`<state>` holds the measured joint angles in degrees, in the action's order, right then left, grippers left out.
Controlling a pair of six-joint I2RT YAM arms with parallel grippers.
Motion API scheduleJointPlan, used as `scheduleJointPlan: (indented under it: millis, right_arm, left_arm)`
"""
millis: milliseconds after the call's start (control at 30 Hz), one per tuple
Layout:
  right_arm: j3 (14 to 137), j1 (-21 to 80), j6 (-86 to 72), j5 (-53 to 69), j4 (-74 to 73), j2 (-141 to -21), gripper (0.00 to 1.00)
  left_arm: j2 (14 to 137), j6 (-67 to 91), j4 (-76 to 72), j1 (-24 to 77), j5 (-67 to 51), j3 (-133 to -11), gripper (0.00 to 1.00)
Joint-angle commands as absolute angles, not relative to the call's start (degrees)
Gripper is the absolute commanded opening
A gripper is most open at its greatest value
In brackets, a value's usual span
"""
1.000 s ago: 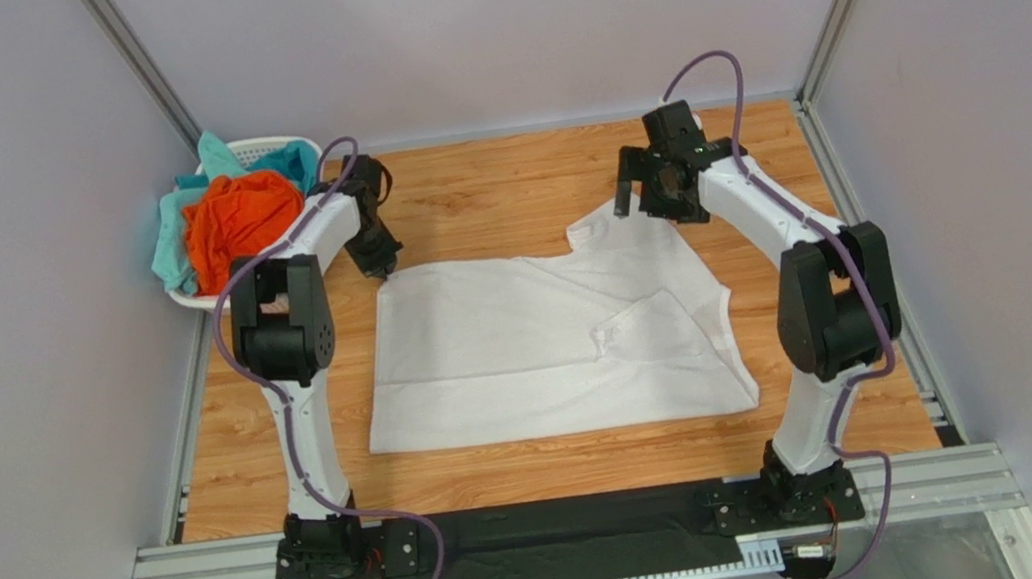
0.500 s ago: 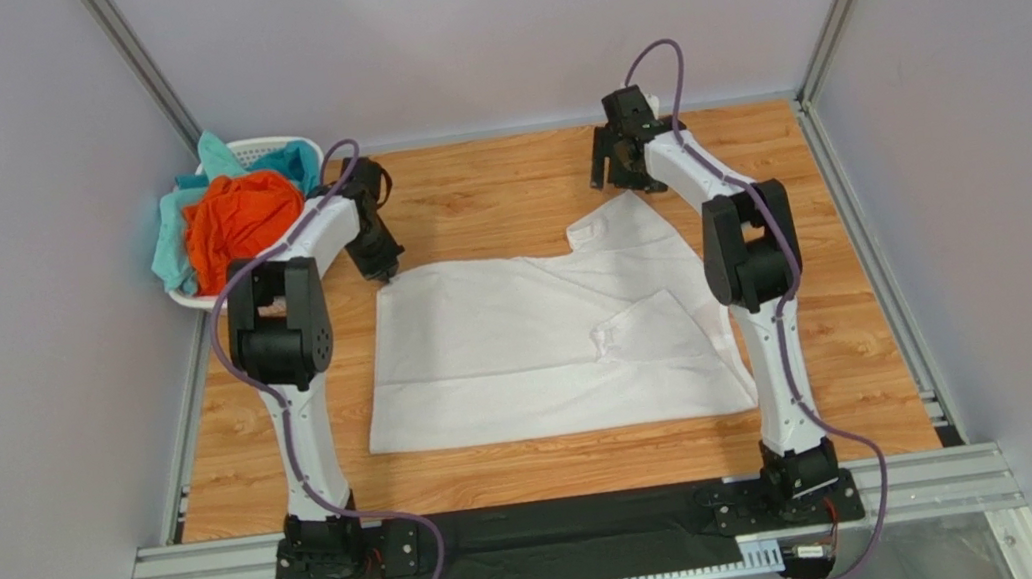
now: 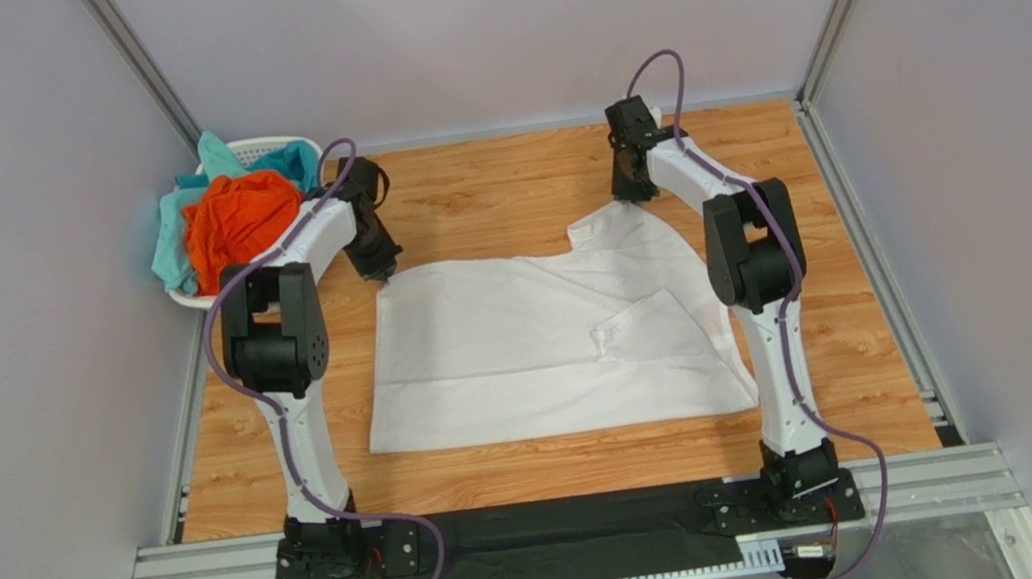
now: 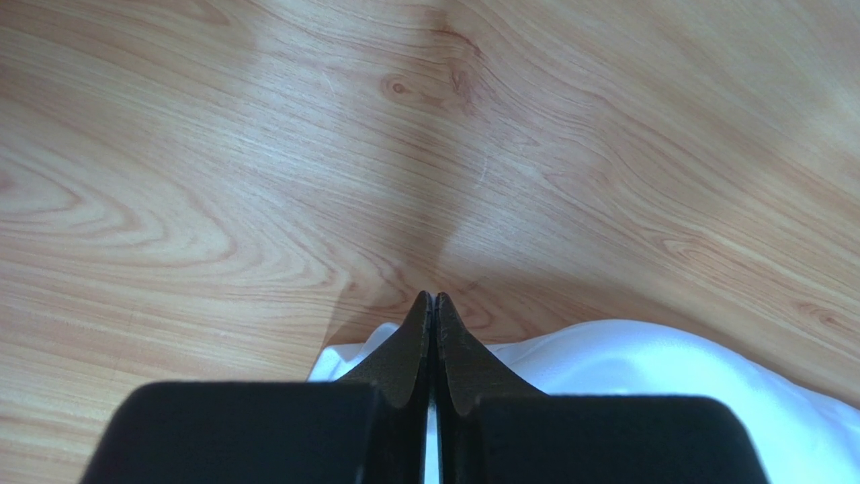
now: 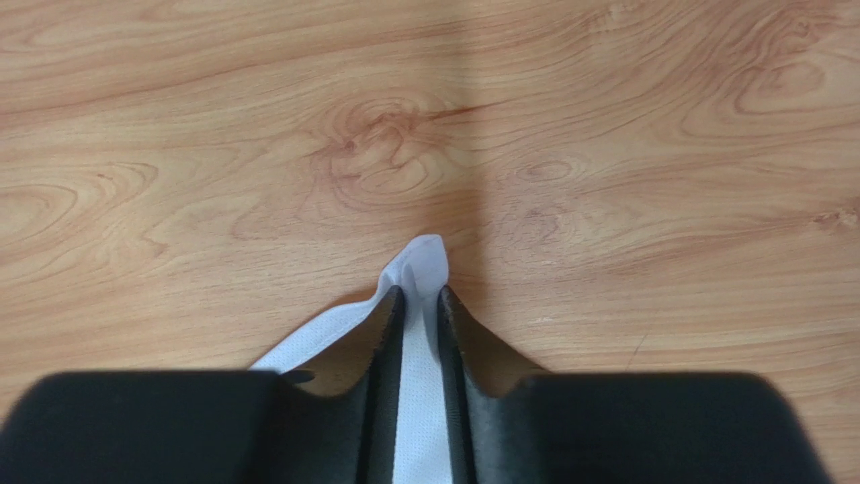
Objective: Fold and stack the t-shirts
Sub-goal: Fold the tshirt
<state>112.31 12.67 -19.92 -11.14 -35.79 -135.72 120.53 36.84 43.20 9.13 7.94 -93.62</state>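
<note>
While still closing on a strip of white cloth: right gripper (image 5: 419, 303), down low at the far right corner of the white t-shirt (image 3: 543, 331). Across at the far left corner, left gripper (image 4: 432, 313), fingers pressed together, cloth bunched at either side, by the look of it a pinch. Spread over the middle of the wooden table (image 3: 494, 194), one flap turned in near the right side, no proper fold made yet. Further left, orange t-shirt (image 3: 239, 215) and teal t-shirt (image 3: 172, 224) heaped in the basket (image 3: 248, 152). Early going, judging by all that: first fold about to begin, nothing stacked, more shirts waiting.
</note>
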Motion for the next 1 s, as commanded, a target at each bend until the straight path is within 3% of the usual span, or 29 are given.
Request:
scheduleJointPlan:
  millis: [0, 33, 133, 233, 733, 967]
  right_arm:
    - [111.18, 12.57, -18.99, -10.81, -35.07, -133.60, 0.15]
    - [111.18, 12.48, -18.90, -10.90, -35.07, -133.25, 0.07]
    - [110.92, 12.48, -18.20, -10.55, -35.07, -131.23, 0.01]
    - [109.17, 12.74, -17.49, -9.76, -34.46, -126.59, 0.00]
    - [72.89, 14.15, -17.67, -9.23, -28.56, -95.13, 0.00]
    - [64.88, 14.06, -18.02, -8.96, -30.41, -84.91, 0.00]
  left_arm:
    - [116.81, 35.68, 42.01, 9.23, 7.21, -92.82, 0.00]
    - [116.28, 35.68, 41.84, 9.23, 7.12, -92.64, 0.00]
    - [114.88, 35.60, 41.40, 9.23, 6.24, -91.76, 0.00]
    - [112.51, 35.60, 40.17, 9.23, 5.10, -89.57, 0.00]
    - [98.02, 35.33, 34.29, 9.40, 1.41, -73.15, 0.00]
    - [90.18, 36.39, 32.70, 9.67, 2.02, -64.43, 0.00]
